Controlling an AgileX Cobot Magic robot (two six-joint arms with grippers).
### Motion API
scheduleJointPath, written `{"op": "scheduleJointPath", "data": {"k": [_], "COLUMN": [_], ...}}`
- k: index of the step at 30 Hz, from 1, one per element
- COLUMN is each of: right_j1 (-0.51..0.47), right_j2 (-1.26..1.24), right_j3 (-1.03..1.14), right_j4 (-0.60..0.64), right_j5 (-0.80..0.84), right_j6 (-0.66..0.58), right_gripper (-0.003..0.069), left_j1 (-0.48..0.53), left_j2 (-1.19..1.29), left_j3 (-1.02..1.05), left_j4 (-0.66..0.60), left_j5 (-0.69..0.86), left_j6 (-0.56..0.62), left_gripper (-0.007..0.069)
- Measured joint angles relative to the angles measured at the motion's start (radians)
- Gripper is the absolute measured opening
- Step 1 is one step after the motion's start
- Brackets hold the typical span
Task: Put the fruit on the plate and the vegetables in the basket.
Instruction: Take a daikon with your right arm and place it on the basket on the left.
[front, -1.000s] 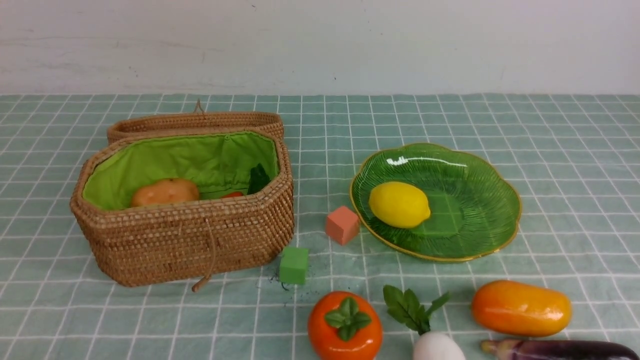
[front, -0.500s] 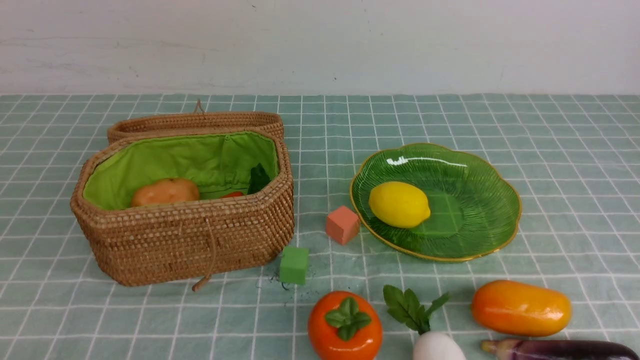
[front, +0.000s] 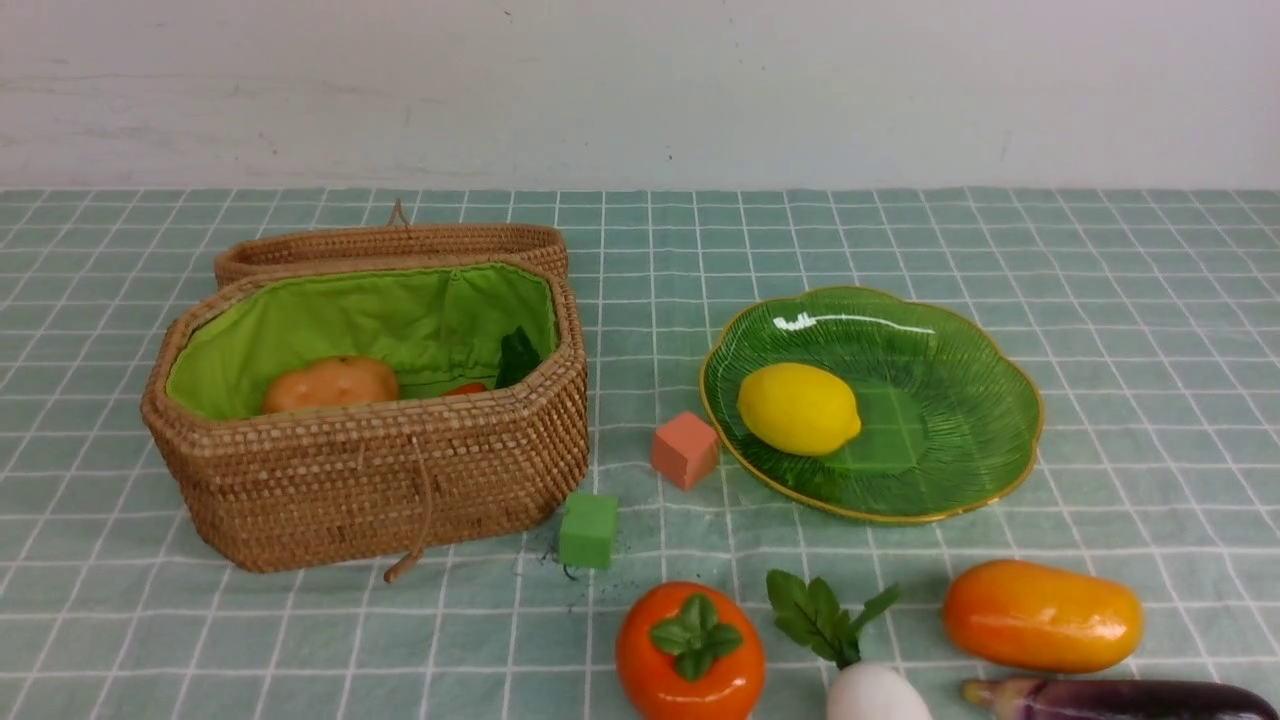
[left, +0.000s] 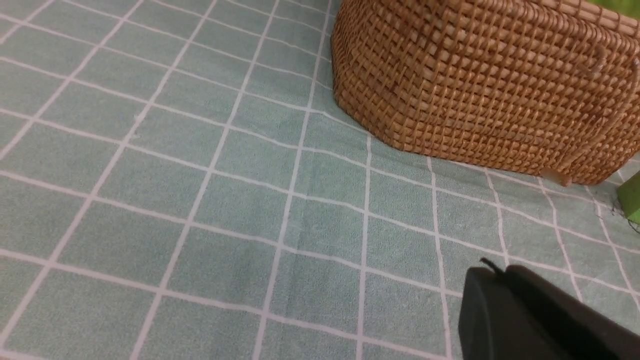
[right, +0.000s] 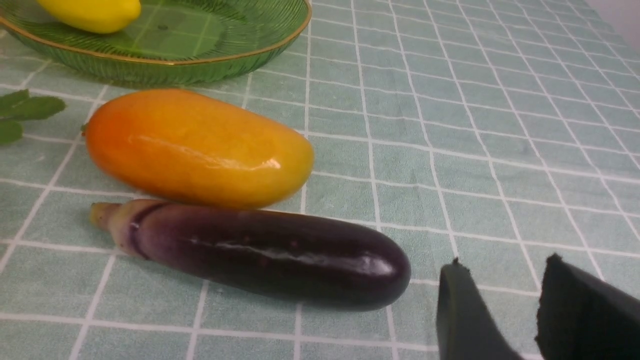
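Note:
The yellow lemon (front: 798, 408) lies on the green plate (front: 960, 400). The wicker basket (front: 380, 480) holds the brown potato (front: 330, 384) and a red-orange pepper (front: 466, 389) that barely shows. At the near edge lie the persimmon (front: 690, 652), white radish (front: 874, 694), mango (front: 1042, 615) and eggplant (front: 1120, 700). Neither gripper shows in the front view. My right gripper (right: 502, 267) is open and empty, just beyond the rounded end of the eggplant (right: 260, 252), which lies against the mango (right: 197, 147). My left gripper (left: 495, 272) is shut and empty over the cloth, near the basket (left: 480, 85).
A salmon-pink foam cube (front: 685, 450) sits between basket and plate. A green foam cube (front: 588, 531) stands by the basket's near right corner. The basket's lid (front: 390, 243) lies open behind it. A checked green cloth covers the table.

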Motion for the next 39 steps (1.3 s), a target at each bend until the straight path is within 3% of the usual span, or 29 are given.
{"op": "scheduleJointPath", "data": {"k": [20,24,33,39], "right_j1": [0.000,0.000,0.000,0.000], "right_j2": [0.000,0.000,0.000,0.000], "right_j3": [0.000,0.010,0.012,0.012], "right_j4": [-0.008,-0.023,-0.060,-0.064], "right_j5": [-0.007,-0.081,-0.453,-0.541], "right_j6": [0.000,0.000,0.000,0.000], "right_gripper": [0.0242,0.0242,0.0242,0.0242], "left_j1": [0.000,0.000,0.000,0.000], "left_j2": [0.000,0.000,0.000,0.000], "left_j3": [0.000,0.000,0.000,0.000], "left_j4": [0.000,0.000,0.000,0.000], "left_j5": [0.000,0.000,0.000,0.000], "left_j6": [0.000,0.000,0.000,0.000], "left_gripper": [0.0017,0.0017,0.0017,0.0017]}}
